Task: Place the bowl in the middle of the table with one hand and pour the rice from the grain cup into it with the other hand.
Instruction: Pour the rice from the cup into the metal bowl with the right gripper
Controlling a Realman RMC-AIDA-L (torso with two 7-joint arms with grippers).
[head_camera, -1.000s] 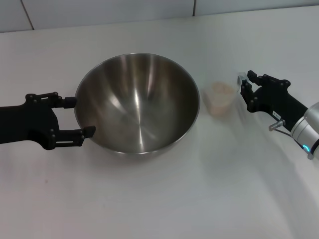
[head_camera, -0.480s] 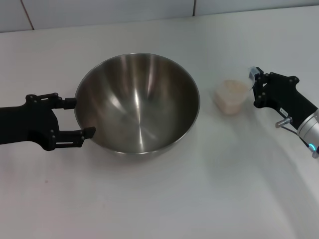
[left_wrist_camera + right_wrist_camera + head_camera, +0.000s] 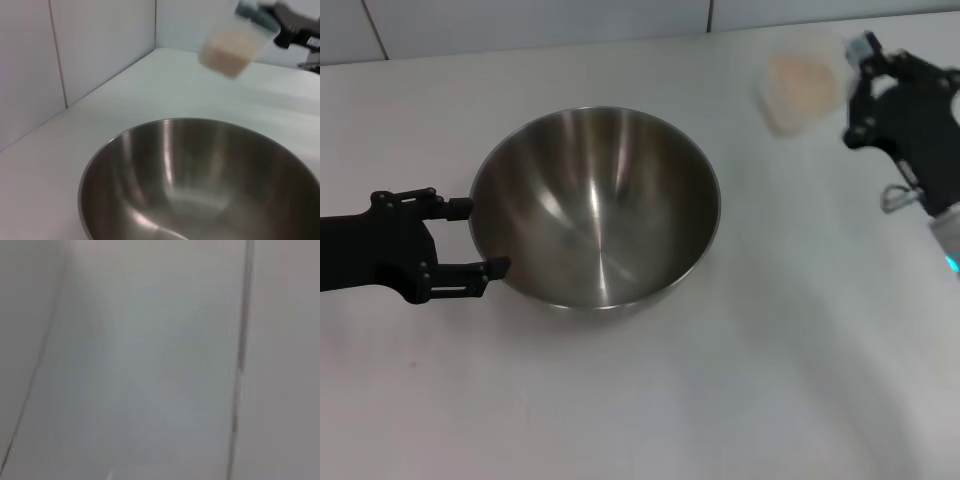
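Note:
The steel bowl (image 3: pixel 595 205) sits on the white table (image 3: pixel 720 380), near the middle, and it is empty. It also fills the lower part of the left wrist view (image 3: pixel 200 180). My left gripper (image 3: pixel 480 236) is open at the bowl's left side, with its fingertips at the rim. My right gripper (image 3: pixel 863 70) is shut on the edge of the clear grain cup (image 3: pixel 798 88) and holds it in the air, to the right of and beyond the bowl. The cup is tilted, with pale rice (image 3: pixel 226 50) in it. The right wrist view shows only blurred wall.
A tiled wall (image 3: pixel 520 20) runs along the table's far edge. It also stands close behind the bowl in the left wrist view (image 3: pixel 75 60). Bare tabletop lies in front of the bowl and to its right.
My right gripper closed on the grain cup and lifted it off the table, up and away from me. The bowl and my left gripper have not moved.

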